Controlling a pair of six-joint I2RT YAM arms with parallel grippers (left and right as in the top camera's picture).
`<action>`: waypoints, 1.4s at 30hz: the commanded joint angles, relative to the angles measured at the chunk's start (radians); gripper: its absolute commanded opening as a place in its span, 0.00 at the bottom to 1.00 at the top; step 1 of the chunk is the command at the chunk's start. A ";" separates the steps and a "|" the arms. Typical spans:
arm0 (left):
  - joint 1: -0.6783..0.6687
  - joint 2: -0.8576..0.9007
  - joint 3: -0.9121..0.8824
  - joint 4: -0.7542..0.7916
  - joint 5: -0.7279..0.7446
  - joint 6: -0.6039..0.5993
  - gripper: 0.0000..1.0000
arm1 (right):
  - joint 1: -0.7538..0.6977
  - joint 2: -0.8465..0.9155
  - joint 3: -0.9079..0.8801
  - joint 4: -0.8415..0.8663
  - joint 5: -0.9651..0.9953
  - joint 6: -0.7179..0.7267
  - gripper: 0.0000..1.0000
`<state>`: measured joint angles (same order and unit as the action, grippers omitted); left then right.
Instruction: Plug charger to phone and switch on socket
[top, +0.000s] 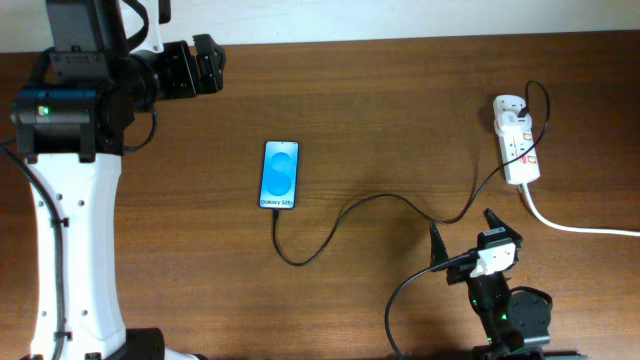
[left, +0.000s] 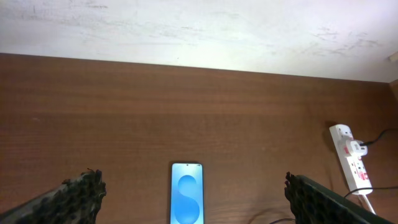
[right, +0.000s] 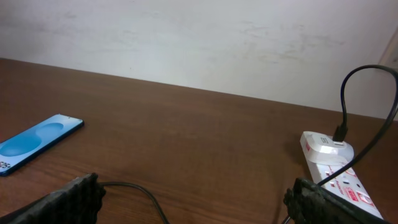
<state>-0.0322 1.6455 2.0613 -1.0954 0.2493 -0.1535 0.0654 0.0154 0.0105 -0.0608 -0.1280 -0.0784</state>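
Observation:
The phone (top: 280, 175) lies flat mid-table with its blue screen lit. It also shows in the left wrist view (left: 186, 199) and the right wrist view (right: 37, 142). The charger's black cable (top: 385, 196) runs from the phone's near end in a loop to a white adapter on the socket (top: 517, 140). I cannot tell if its tip is seated in the phone. My left gripper (top: 218, 62) is open and empty at the far left, its jaws (left: 191, 180) wide apart. My right gripper (top: 462, 230) is open over the cable, its jaws (right: 194, 186) holding nothing.
The socket's thick white cord (top: 590, 230) runs off the right edge. The socket also shows in the wrist views (left: 351, 158) (right: 336, 168). A pale wall borders the table's far edge. The left arm's white body (top: 75, 230) covers the left side.

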 joint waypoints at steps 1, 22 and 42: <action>0.003 -0.010 0.009 0.002 -0.004 0.005 0.99 | 0.006 -0.012 -0.005 -0.007 0.006 0.004 0.98; 0.003 -0.272 -0.294 0.248 -0.063 0.144 0.99 | 0.006 -0.012 -0.005 -0.007 0.006 0.004 0.98; 0.055 -1.467 -2.001 1.166 -0.138 0.421 0.99 | 0.006 -0.012 -0.005 -0.007 0.006 0.004 0.98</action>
<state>0.0177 0.2527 0.1097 0.0666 0.1593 0.2440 0.0658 0.0120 0.0105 -0.0616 -0.1276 -0.0780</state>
